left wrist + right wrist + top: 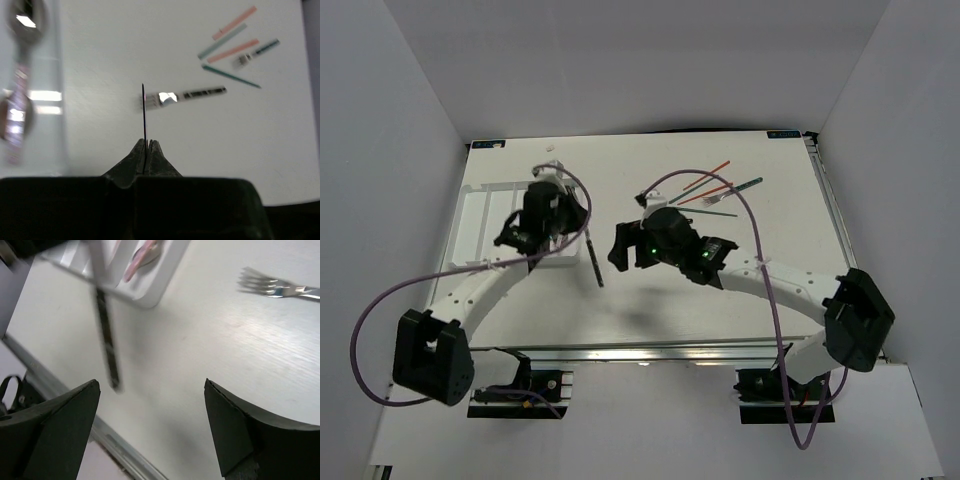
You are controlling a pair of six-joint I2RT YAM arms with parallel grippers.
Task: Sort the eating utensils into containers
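Left wrist view: the left gripper (146,143) is closed on a thin dark-handled utensil (144,107), just beside the tray's (470,215) near right corner; its kind is hidden by blur. The right gripper (150,390) is spread wide, empty.

White tray (470,203), dark patterned knife (594,262), red chopstick (718,167), teal chopstick (231,76), pink-handled spoon (140,259)

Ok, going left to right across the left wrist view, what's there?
metal spoons with pinkish patterned handles → thin metal utensil seen edge-on, pinched in the shut left gripper → metal fork with a dark patterned handle → pink and teal chopsticks
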